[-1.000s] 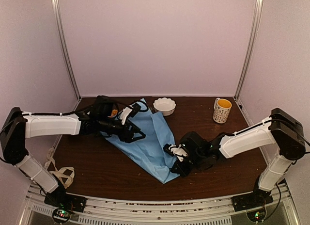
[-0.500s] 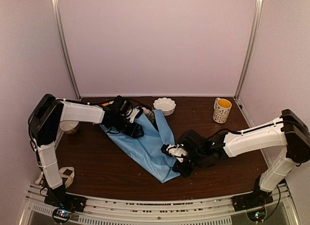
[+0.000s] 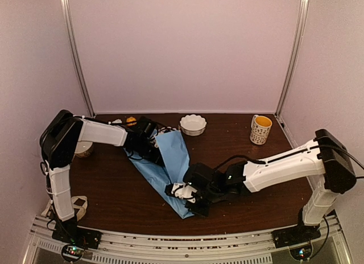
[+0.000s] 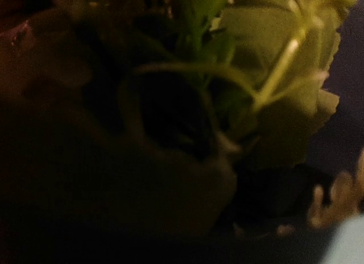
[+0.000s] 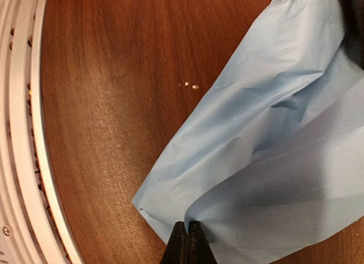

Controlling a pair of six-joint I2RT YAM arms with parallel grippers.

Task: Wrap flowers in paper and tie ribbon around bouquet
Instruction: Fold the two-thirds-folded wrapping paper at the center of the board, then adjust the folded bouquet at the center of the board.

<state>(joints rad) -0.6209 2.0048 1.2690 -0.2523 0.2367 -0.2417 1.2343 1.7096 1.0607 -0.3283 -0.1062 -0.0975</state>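
Thin creased lt-blue paper (image 5: 273, 133) (edge pinched in right gripper (image 5: 187, 229)) on woodgrain table (image 5: 102, 104).

Wears white shells over black joints on left arm (image 3: 105, 133), right arm (image 3: 278, 168); carries black cables (image 3: 242, 157); ends right gripper (image 5: 186, 241) in black fingertips (image 5: 177, 250), six o'clock.

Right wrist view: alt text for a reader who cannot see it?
The shut right pincer pinches the light-blue paper at its edge beside a corner. The creased sheet spreads up and right over the brown wooden table; a metal rail lines the left.

Plain walls (image 3: 182, 48), metal posts (image 3: 77, 53): a lab booth
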